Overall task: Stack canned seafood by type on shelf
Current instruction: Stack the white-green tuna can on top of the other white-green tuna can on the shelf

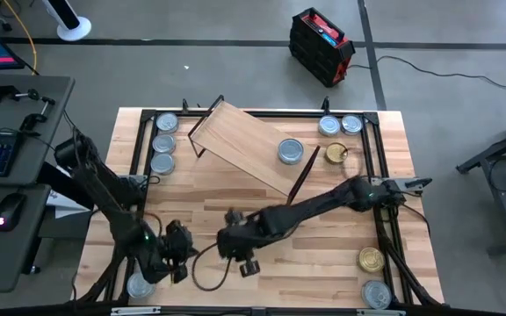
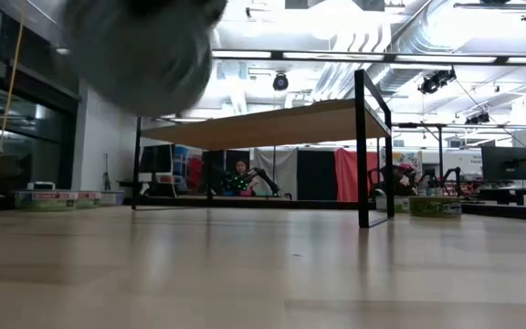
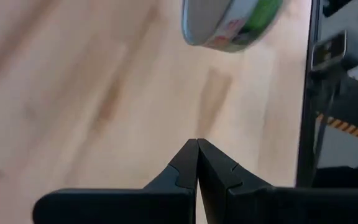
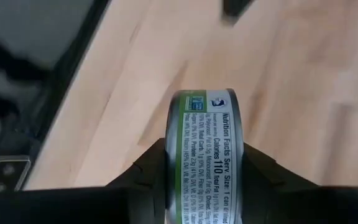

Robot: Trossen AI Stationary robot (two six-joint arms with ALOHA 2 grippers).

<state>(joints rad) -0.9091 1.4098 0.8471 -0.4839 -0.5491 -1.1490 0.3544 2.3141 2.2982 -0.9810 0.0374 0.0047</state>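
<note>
The right pincer (image 4: pixel 205 180) gripped a can (image 4: pixel 205 149) on edge near the desk's (image 1: pixel 323 254) front, the shelf (image 1: pixel 244 140) lying toward twelve o'clock, while the left pincer (image 3: pixel 197 163) sat closed.

held can (image 4: pixel 205 155): green and white label, black print
shelf (image 1: pixel 246 143): light wood, black legs
table (image 1: pixel 323 254): pale planks

Two dark jointed arms, blk fingers (image 3: pixel 197 168)
</note>
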